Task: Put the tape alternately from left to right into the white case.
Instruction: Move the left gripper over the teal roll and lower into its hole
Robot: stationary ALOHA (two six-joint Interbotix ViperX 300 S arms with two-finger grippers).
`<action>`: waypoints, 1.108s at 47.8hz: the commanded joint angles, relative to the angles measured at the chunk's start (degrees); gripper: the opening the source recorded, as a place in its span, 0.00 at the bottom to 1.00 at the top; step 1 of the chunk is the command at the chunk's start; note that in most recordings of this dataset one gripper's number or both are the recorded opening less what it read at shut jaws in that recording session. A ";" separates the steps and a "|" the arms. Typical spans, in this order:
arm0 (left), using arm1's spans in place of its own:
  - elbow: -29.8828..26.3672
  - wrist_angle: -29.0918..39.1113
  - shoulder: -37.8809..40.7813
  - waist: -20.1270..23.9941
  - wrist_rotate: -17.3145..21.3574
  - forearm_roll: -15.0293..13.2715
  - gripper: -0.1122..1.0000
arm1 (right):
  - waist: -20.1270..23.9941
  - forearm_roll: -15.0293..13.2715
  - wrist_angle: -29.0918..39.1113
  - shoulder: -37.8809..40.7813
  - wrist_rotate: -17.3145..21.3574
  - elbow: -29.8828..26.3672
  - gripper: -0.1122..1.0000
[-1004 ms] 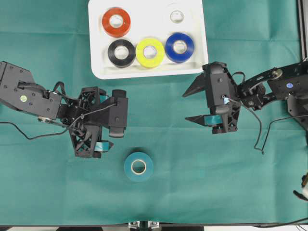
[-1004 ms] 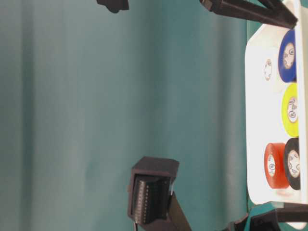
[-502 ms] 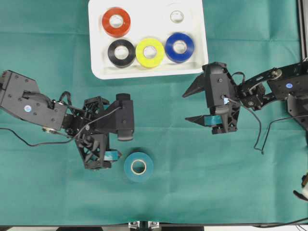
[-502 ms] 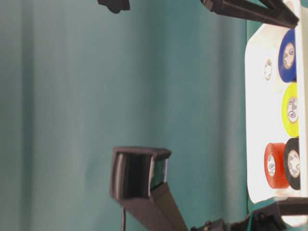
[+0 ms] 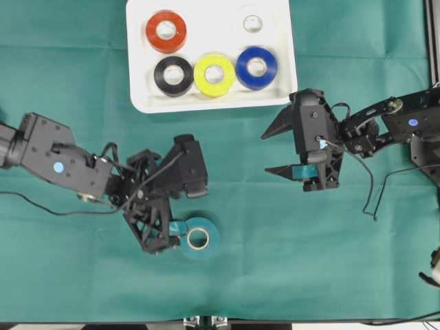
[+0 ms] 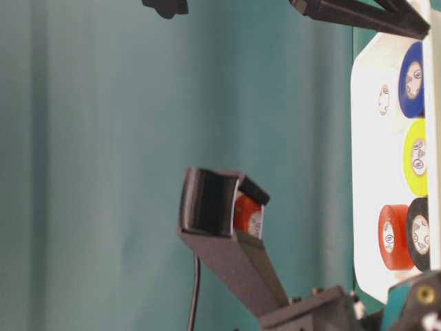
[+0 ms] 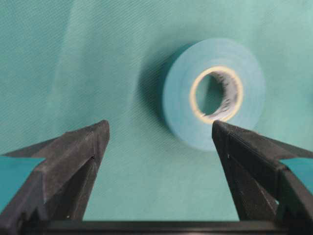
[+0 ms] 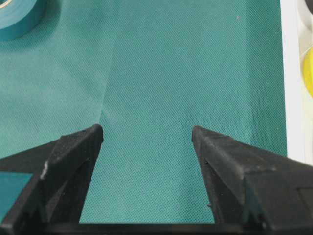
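Left gripper point(image 7: 159, 134) has its jaws wide apart, empty, just short of the teal tape roll point(image 7: 212, 93) lying flat on the green desk point(image 7: 73, 58). Looks light and rigid with a smooth rim, so I'd pinch across the outer wall. Further off, the right gripper point(image 5: 275, 151) hangs open near the white case point(image 5: 213, 103) holding five rolls.

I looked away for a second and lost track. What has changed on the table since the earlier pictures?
The left gripper swung toward the near table edge and right, turning at the wrist, and now sits by the teal roll, jaws open, nothing gripped. The teal roll, the five rolls in the white case and the open right gripper stayed put.
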 commanded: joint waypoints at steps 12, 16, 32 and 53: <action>-5.80 -0.09 2.90 -0.44 -2.55 -0.18 0.60 | 0.09 0.00 -0.18 -0.35 -0.09 -0.09 0.82; -6.86 0.44 3.43 -0.44 -4.83 -0.09 0.60 | 0.09 0.00 -0.26 -0.35 -0.09 0.18 0.82; -6.94 4.48 4.13 -0.70 -8.79 -0.09 0.60 | 0.18 -0.26 -0.35 -0.35 -0.35 0.00 0.82; -9.05 4.57 6.86 -1.41 -8.79 -0.09 0.60 | 0.09 -0.26 -0.44 -0.35 -0.35 0.26 0.82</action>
